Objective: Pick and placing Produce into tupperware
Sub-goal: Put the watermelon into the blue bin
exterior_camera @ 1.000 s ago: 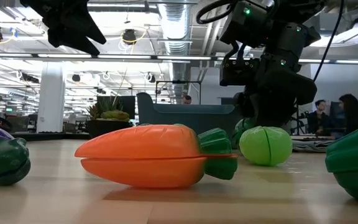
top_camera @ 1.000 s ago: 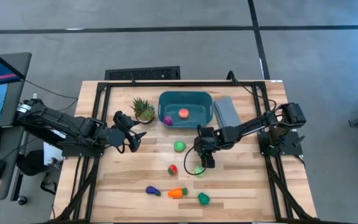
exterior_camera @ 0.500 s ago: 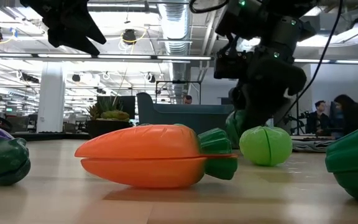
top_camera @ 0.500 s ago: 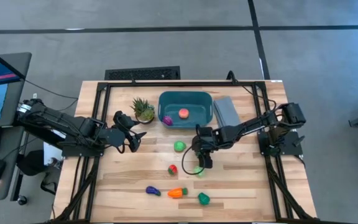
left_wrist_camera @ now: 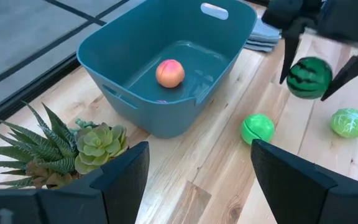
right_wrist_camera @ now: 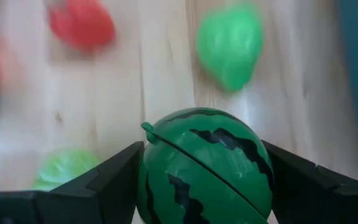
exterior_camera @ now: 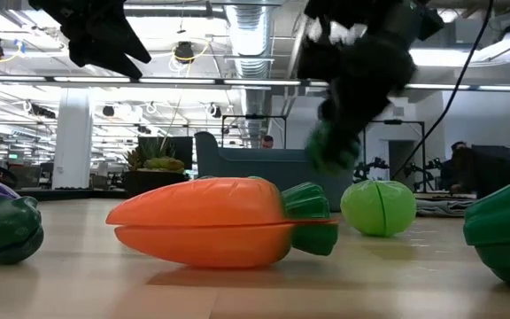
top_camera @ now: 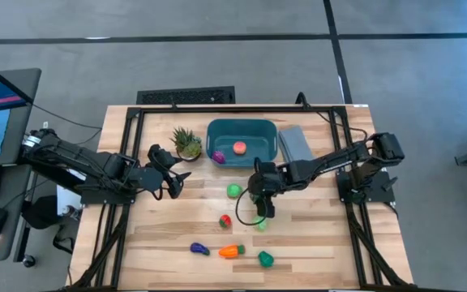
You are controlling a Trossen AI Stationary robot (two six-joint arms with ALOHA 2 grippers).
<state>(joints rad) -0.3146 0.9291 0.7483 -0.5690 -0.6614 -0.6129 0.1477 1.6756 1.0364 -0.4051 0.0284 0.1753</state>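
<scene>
Gripping a striped watermelon point(right_wrist_camera: 205, 167), right end effector point(top_camera: 258, 204) above table, green balls point(left_wrist_camera: 257, 128) beneath, tupperware point(top_camera: 242, 141) beyond.

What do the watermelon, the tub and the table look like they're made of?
Watermelon: probably hard plastic, glossy, with a moulded seam across it. Tub: teal plastic by its look, smooth with a soft sheen and rounded moulded rim. Table: wood planks with visible grain, light finish.

Right pincer point(top_camera: 259, 212) clamped mid-table, left pincer point(top_camera: 174, 174) agape.
</scene>
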